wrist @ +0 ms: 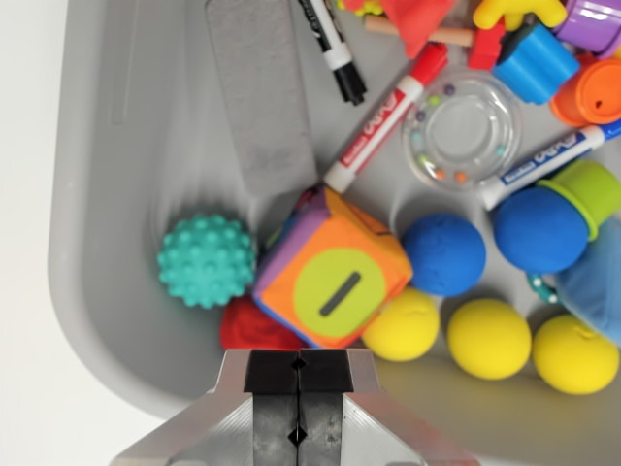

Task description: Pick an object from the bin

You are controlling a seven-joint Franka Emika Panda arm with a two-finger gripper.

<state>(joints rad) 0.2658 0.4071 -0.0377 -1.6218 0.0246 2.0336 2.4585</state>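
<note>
the gripper (pixel 298 374) sits at the bottom edge of the wrist view with its two black fingertips (pixel 272 372) pressed flat together, no gap between them and nothing caught there. it hangs over the near rim of the grey bin (pixel 107 243). just beyond the tips lies a red soft piece (pixel 254 328), partly tucked under a fabric cube (pixel 335 274) in orange, purple and blue, whose upper face carries a green circle with a dark bar. touching the cube on the wrist view's left is a teal spiky ball (pixel 207 260). on the right of the cube a row of three yellow balls (pixel 489 338) runs along the near side of the bin, and behind them sit two blue balls (pixel 444 254), one just beside the cube and one further right against a lime green cup (pixel 594 194). a grey eraser block (pixel 262 92) lies lengthwise toward the far left, its lower end near the cube's top corner. a red marker (pixel 388 115) slants from the cube's corner up to the right, a black marker (pixel 332 47) lies above it, and a blue marker (pixel 553 160) slants at the right. between the red and blue markers rests a clear ring rattle (pixel 463 131) with coloured beads inside. blue, orange, purple and yellow toys crowd the top right corner, too cut off to tell apart.
</note>
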